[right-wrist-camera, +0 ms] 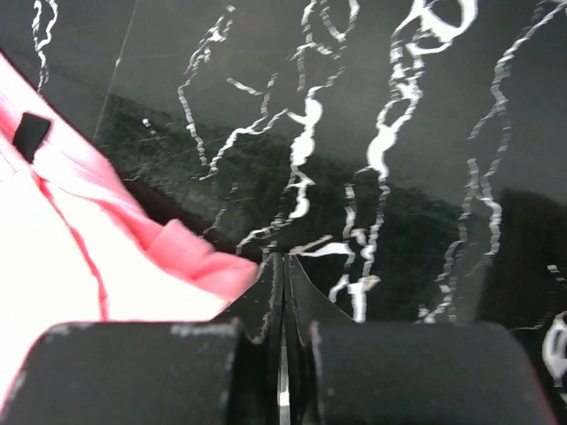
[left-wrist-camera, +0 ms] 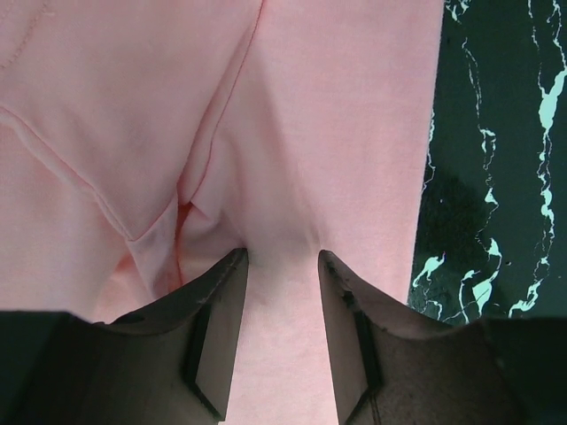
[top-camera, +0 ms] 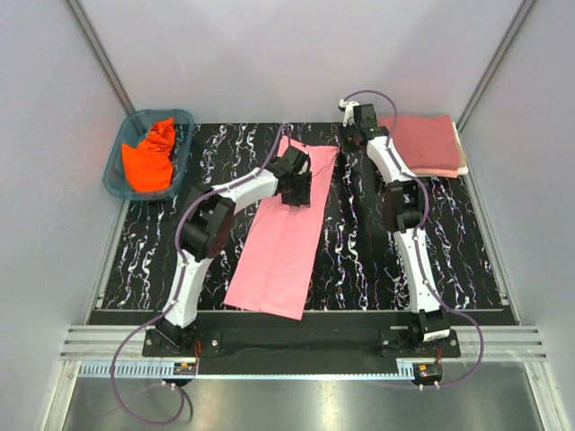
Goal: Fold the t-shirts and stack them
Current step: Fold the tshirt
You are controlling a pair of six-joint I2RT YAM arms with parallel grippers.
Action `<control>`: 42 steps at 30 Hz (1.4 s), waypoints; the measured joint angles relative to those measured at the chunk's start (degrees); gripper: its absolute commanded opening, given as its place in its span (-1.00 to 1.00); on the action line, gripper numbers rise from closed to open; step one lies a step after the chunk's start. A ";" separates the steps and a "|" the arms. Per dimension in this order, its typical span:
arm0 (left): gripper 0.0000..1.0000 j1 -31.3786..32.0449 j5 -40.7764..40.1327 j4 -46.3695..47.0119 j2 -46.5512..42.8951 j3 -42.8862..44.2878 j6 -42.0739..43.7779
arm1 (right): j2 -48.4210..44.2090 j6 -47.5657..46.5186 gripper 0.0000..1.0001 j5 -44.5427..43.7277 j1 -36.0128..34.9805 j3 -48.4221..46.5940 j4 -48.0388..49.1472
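Bright, even light from overhead leaves only soft shadows; at the right claw (right-wrist-camera: 285,261) the near fingers (right-wrist-camera: 407,372) are blurred, the pink shirt (right-wrist-camera: 62,274) to its left bleaches almost white, and the glossy mat (right-wrist-camera: 399,106) ahead of it carries a pale sheen.

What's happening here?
A light pink cotton t-shirt lies folded into a long strip on the black marbled mat. The left gripper is open over its far end; the right gripper is shut beside it. A rose-red shirt lies folded far right; a bright orange shirt sits in the teal plastic basket.
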State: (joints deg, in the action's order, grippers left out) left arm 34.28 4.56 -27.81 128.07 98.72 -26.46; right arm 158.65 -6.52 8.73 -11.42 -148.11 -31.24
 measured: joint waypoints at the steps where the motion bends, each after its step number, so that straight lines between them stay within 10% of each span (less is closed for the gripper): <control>1: -0.12 0.04 -0.13 0.15 -0.07 -0.11 0.02 | 0.02 -0.09 -1.00 0.39 0.37 -0.20 0.00; 17: -0.11 -1.22 -0.94 2.45 -2.95 -4.92 0.13 | -6.34 -2.45 -0.15 13.44 5.16 11.43 0.20; 42: -0.12 -2.64 -3.30 0.72 -5.07 -7.50 1.64 | -3.76 -5.95 -0.14 31.54 5.57 5.05 -0.13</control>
State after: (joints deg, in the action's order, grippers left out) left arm 31.64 1.26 -27.09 123.00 91.22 -24.82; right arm 154.89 -12.47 40.27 -5.85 -143.06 -31.38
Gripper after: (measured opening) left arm 0.441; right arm 0.410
